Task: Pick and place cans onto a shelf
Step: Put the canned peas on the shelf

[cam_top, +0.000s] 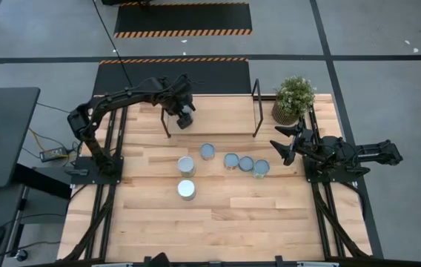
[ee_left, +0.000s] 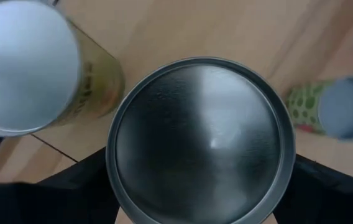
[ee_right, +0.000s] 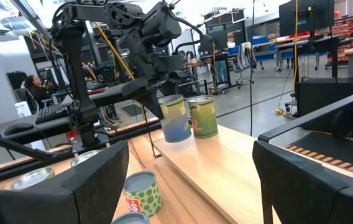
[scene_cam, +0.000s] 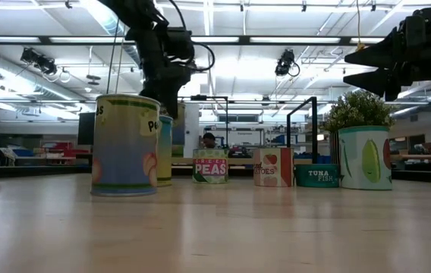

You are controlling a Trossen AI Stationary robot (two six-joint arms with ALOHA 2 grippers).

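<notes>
The left gripper [cam_top: 184, 113] is positioned over the shelf [cam_top: 218, 111] at the far side of the table [cam_top: 233, 222], with its jaws clamped on a can [ee_right: 175, 118]. In the right wrist view the held can is seen hanging just above the light board, close beside a green can [ee_right: 202, 116] that is already set down there. The grip is taken from above, at the can's top, presumably so that the can can be lowered upright next to its neighbour without knocking it. In the left wrist view the held can's silver lid [ee_left: 200, 140] fills the frame between the dark fingers.

Six cans are observed on the tabletop in front of the shelf. A loose row of four [cam_top: 234, 159] lies near the middle, and two more [cam_top: 186, 166] [cam_top: 187, 190] sit nearer the front edge. They are judged to be waiting for later transfers.

The right gripper [cam_top: 284, 143] is held idle above the table's right side, near a potted plant [cam_top: 292, 98], with its jaws apart and nothing between them. It is kept well clear of the left arm's work.

The step in hand is judged to be the placing of the held can.
</notes>
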